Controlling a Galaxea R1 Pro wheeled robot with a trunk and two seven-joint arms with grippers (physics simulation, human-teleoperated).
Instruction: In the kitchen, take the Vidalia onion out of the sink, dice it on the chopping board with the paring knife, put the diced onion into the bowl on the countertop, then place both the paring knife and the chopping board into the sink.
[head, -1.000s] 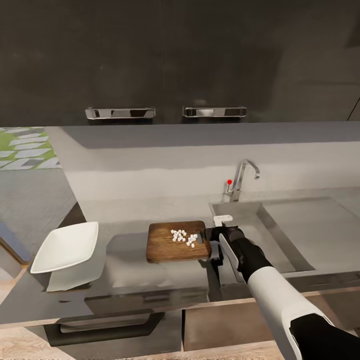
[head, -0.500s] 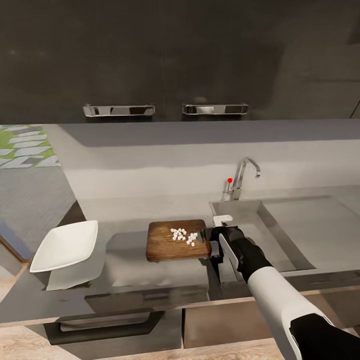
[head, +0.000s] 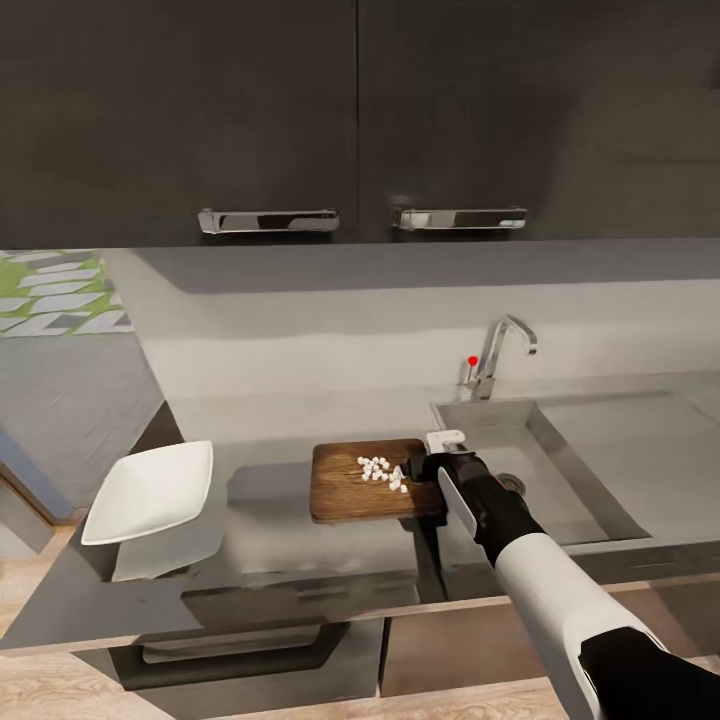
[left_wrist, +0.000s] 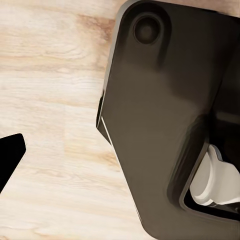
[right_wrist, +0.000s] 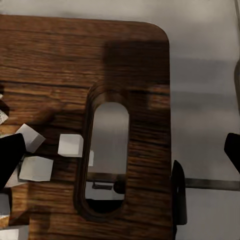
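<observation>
Board: the wooden board (head: 375, 483) lies flat on the counter (head: 280, 540), just left of the sink (head: 560, 470), slot end toward the basin.
Dice: small white cubes (head: 380, 472) sit heaped on the board's right half, close to the handle slot (right_wrist: 107, 155); none are in the bowl yet.
Bowl: the white bowl (head: 150, 492) rests well to the left on the counter, apart from the board.
Right gripper: the right gripper (head: 425, 470) is at the board's slot end. Its wrist camera looks down on the slot, with dark finger tips at either edge of the picture, one over the wood beside the cubes, one out over the counter. I can't tell whether it is spread or pinching the board.
Left gripper: its wrist camera looks at pale floorboards and a dark part of the robot's body; one black finger tip (left_wrist: 10, 157) pokes in at the edge, and I cannot tell whether that claw is spread or pressed together.
Handling: I'd judge the board stiff and fairly heavy, the cubes light and loose, so they'd roll off at any tilt.
Hold: the slot end looks the natural place to grip; keep the board level until it reaches the bowl.
</observation>
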